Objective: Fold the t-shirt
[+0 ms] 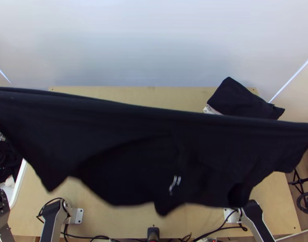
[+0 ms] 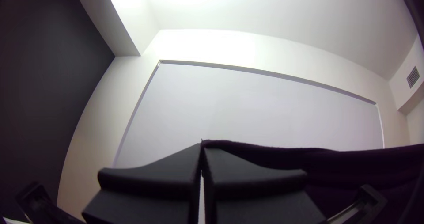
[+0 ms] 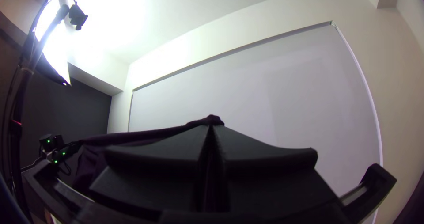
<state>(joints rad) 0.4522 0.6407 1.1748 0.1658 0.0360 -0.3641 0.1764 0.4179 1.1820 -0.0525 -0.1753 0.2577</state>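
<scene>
Left arm (image 1: 53, 220): black link with silver-grey sides, at the near edge of the light wooden table (image 1: 125, 220)
Right arm (image 1: 256, 220): black link, silver-grey side, at the table's same edge
Mounts: pale metal plates on the table, small dark screws on the left one (image 1: 78, 216)
Cables: thin, black, looping beside both mounts
Left gripper (image 2: 202, 145), right gripper (image 3: 211, 126): wide flat black fingers, tapered tips

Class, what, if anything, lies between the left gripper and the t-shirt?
Nothing: the left wrist view shows the left gripper shut directly on the t-shirt, with no gap between.
</scene>
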